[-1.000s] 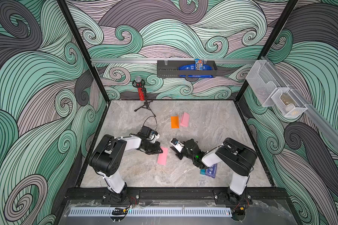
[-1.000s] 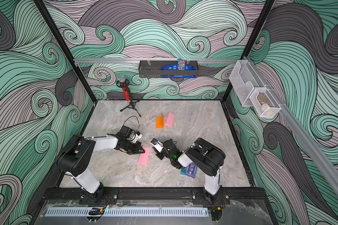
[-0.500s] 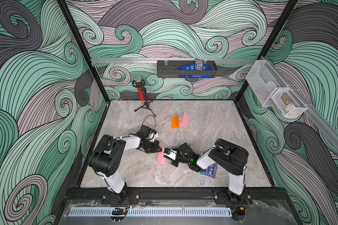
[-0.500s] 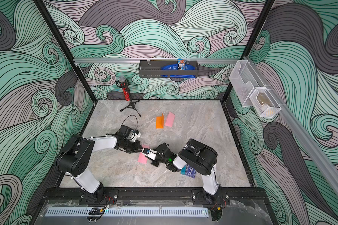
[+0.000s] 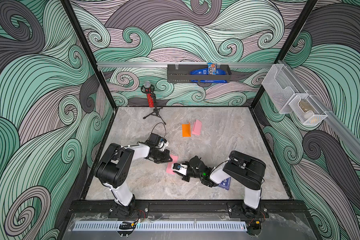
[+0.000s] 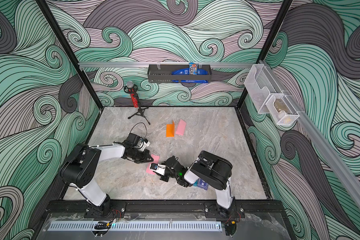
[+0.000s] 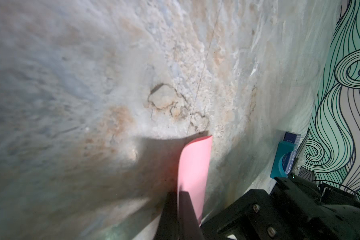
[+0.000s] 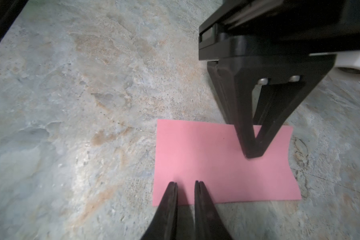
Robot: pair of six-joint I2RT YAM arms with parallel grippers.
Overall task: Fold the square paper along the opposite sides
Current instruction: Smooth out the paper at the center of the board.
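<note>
While pressing pink paper (image 5: 170, 169) near its 1 o'clock end with closed left gripper (image 8: 254, 152), rests narrowly parted, empty right gripper (image 8: 186, 184) on long 4 o'clock edge.

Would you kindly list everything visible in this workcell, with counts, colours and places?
worked paper: one, pink, on the table between both grippers
folded papers: two, orange and pink, side by side toward the back
microphone: one, red and black, on a tripod, back left
wall basket: one, black, back wall, holding blue packets
wall bins: two, clear and white mesh, right wall
card box: one, blue, under the right arm
table: one, grey marble
left gripper: black, shut, tip pressing on the worked paper
right gripper: black, jaws slightly apart at that paper's edge
</note>
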